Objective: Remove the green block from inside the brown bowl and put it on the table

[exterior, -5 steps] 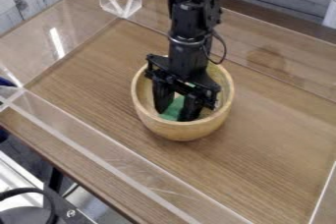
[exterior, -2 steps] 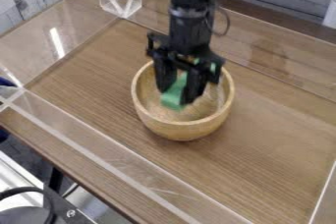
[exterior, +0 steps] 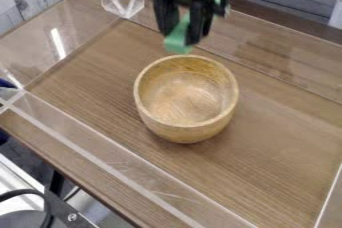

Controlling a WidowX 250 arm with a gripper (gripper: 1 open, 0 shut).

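Note:
The green block [exterior: 177,38] hangs in the air above the far side of the brown bowl [exterior: 187,97], held upright between the black fingers of my gripper [exterior: 182,34], which is shut on it and points down. The block shows between the fingers, and its lower end sticks out just below them. The bowl sits in the middle of the table [exterior: 94,82] and its pale inside holds nothing.
Low clear acrylic walls [exterior: 67,137] border the tabletop on the near and left sides. A clear acrylic corner piece [exterior: 123,0] stands at the far left behind the arm. Bare wood surrounds the bowl on every side.
The gripper has risen out of the bowl with the green block in it and shifted toward the far side. The bowl has stayed in place and now holds nothing.

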